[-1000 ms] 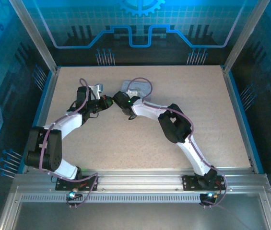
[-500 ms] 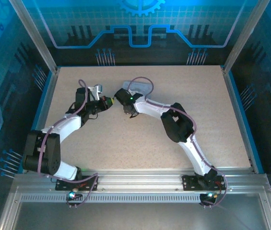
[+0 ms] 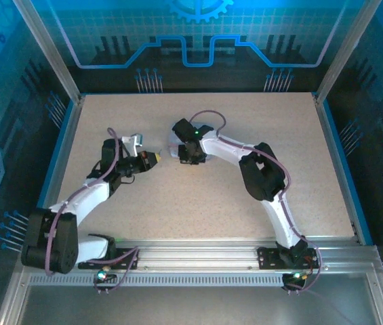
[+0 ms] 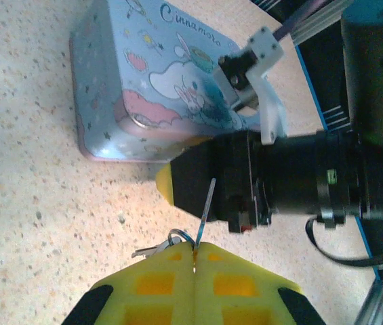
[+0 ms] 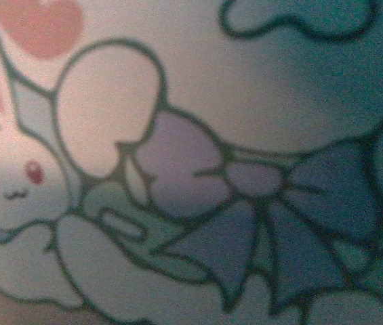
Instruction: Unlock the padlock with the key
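My left gripper [image 4: 194, 252] has its yellow fingers pressed shut on the key [image 4: 207, 202], a thin dark blade sticking up out of the tips. A small ring with a second key [image 4: 152, 250] hangs beside them. In the top view the left gripper [image 3: 153, 158] points at the right gripper [image 3: 175, 152], a short gap apart. In the left wrist view the right gripper [image 4: 177, 184] is a black block with one yellow finger [image 4: 165, 184], just beyond the key's tip. The padlock is hidden. How the right jaws stand is not visible.
A pale blue cartoon tin [image 4: 130, 81] lies on the speckled table [image 3: 144, 203] right behind the right gripper. The right wrist camera sits very close over the tin's printed picture [image 5: 177, 101]. A blue rim [image 3: 61, 149] borders the table.
The left gripper has drawn back a little toward the near side with the key. The right arm has swung rightward and turned, now covering most of the tin.
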Controlling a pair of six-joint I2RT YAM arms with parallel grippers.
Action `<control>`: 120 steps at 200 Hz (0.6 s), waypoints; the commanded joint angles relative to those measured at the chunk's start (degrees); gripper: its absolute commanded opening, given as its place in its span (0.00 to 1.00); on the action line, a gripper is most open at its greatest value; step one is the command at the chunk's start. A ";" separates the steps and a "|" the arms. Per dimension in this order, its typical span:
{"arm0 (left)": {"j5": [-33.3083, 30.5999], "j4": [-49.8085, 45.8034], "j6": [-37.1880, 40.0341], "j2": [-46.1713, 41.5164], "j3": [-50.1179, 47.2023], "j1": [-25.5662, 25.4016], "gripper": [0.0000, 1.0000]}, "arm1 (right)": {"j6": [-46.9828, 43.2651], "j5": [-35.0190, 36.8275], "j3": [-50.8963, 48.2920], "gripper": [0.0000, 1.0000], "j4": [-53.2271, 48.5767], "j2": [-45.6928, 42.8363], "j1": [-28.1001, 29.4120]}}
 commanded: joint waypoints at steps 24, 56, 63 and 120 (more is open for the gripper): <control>0.31 -1.05 -2.30 -5.29 -4.69 -5.51 0.00 | 0.55 -9.24 -0.08 0.17 -0.70 -3.79 -0.98; -3.06 2.31 -3.09 -4.13 -6.82 -11.56 0.00 | -0.77 -11.53 1.72 0.17 -3.45 -4.14 -1.47; -3.25 4.46 -4.09 -3.51 -7.64 -12.07 0.00 | -1.23 -11.94 2.03 0.17 -4.10 -4.23 -1.57; -5.14 14.42 -7.05 0.97 -11.96 -14.31 0.00 | -2.95 -16.92 1.05 0.16 -5.55 -6.43 -3.23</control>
